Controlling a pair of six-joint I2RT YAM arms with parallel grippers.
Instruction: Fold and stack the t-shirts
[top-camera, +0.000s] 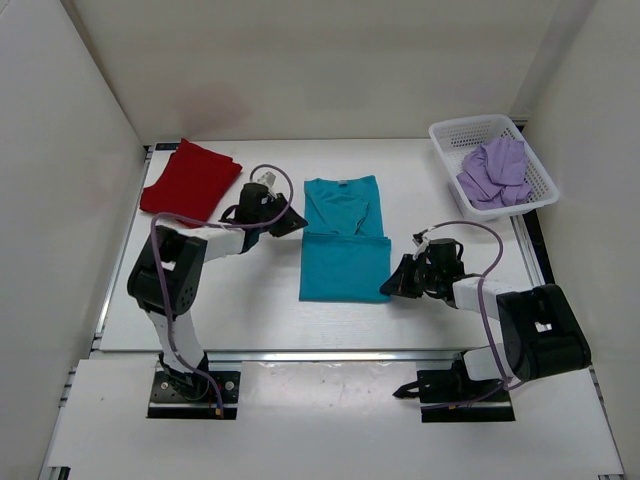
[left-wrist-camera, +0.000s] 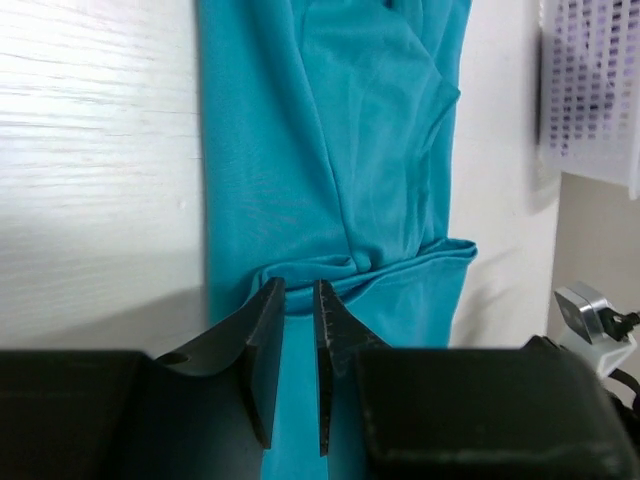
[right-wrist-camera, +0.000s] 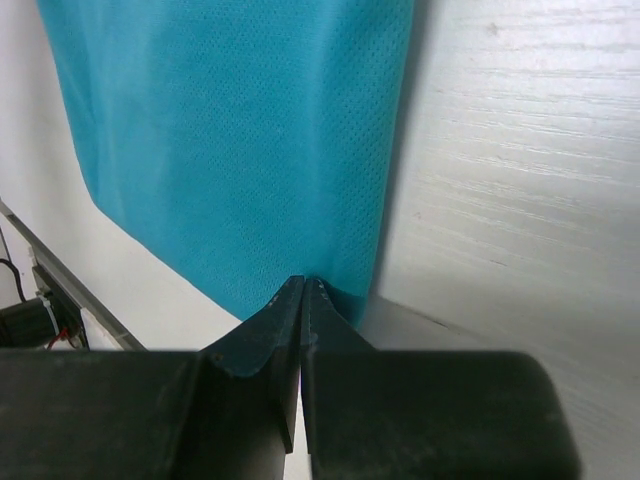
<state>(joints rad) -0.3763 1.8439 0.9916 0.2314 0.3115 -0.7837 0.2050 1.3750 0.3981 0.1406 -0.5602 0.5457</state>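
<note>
- Black right claw (right-wrist-camera: 303, 290): the jaws are pressed together. The tips touch the hem of the teal t-shirt (right-wrist-camera: 230, 130), a soft short-sleeved fabric garment, at its near right corner. Whether any cloth is caught between them cannot be told.
- Black left claw (left-wrist-camera: 298, 292): the jaws are narrow, with a slim gap through which teal shows. The tips sit at the left edge of the teal t-shirt, where a crosswise ridge of cloth runs. Whether the cloth is pinched cannot be told.
- Teal t-shirt: it lies flat at the middle of the white wood-grained counter (top-camera: 250, 300), between the two claws, with its collar away from the arm bases. The far half is creased and slightly narrower; the near half is smooth.
- Dark red t-shirt (top-camera: 190, 180), soft fabric: it is folded into a compact shape at the far left of the counter, apart from the left claw and well apart from the teal one.
- Light lavender t-shirt (top-camera: 495, 172), soft fabric: it lies crumpled inside the white plastic mesh basket (top-camera: 470, 123).
- White plastic mesh basket: it is rectangular and stands at the far right corner of the counter, well apart from both claws.
</note>
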